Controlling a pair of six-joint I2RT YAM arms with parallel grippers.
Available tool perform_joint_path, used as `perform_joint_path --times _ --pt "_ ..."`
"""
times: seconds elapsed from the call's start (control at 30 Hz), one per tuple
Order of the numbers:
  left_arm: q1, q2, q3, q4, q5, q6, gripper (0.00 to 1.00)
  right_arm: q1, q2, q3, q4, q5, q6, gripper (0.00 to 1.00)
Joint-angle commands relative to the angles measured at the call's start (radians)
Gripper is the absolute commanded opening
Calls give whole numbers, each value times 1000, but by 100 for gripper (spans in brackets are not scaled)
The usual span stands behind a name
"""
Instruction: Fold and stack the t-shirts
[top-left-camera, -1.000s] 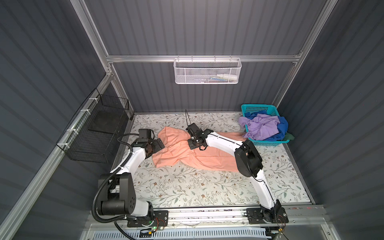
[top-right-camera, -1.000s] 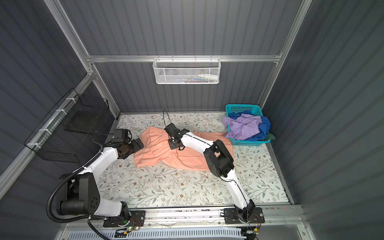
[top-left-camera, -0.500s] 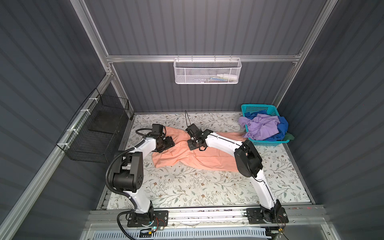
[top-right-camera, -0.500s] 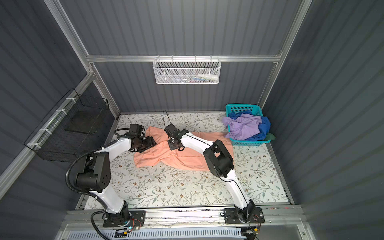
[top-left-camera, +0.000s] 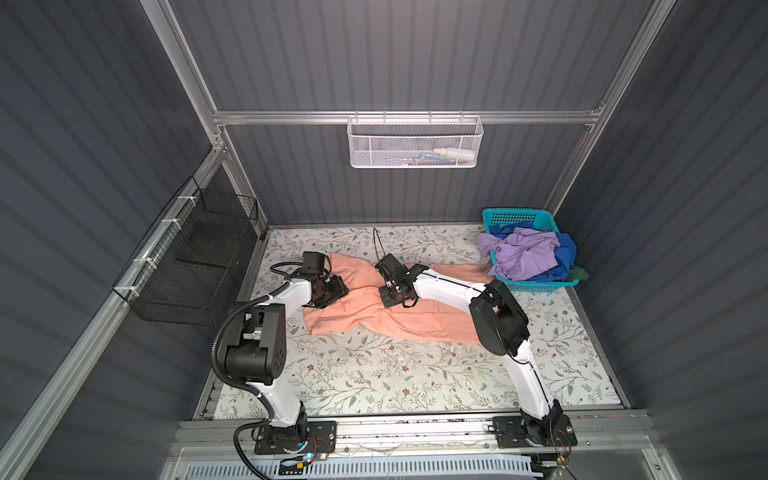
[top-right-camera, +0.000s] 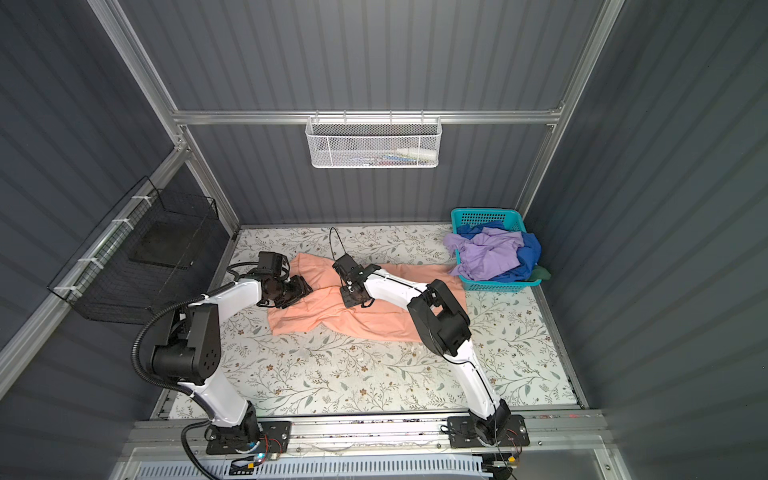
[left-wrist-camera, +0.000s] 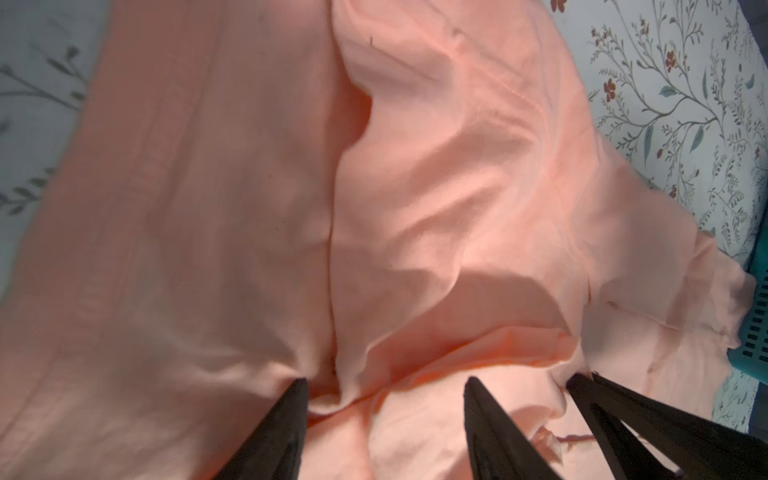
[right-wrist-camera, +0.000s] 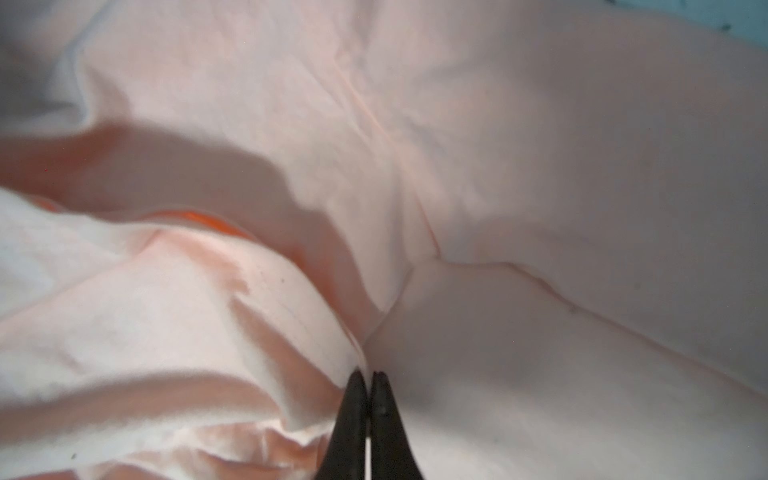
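While both arms lean in over the floral table, I take the top views first. The peach t-shirt lies spread but rumpled across the middle of the table, toward the back. In both top views the left gripper sits on the shirt's left part and the right gripper near its centre. A lavender t-shirt and a blue t-shirt wait heaped in the teal basket at the back right corner, unfolded.

Left wrist view now: fingers apart, tips down on the cloth and straddling a raised ridge. I judge they are set that way to gather it as they close.

Right wrist view: fingers pressed together, pinching a thin fold of the peach cloth. I reckon that anchors the spot so the shirt can be tugged flat. This looks like flattening to me, with no fold made yet.
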Motion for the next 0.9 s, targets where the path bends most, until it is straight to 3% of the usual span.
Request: perform_joint_path --times 0.0,0.27,0.47,0.87 --pt "1 -78 -13 -4 -22 -17 60 -4 -68 -52 26 -7 25 0" --pt "-7 -103 -13 31 -7 -25 58 -4 -65 -71 30 -19 36 0" --pt "-18 -37 18 19 57 -31 55 -4 -61 -72 5 1 45 0" --pt "-44 2 -4 51 76 -64 54 -4 -64 -104 9 -4 59 0"
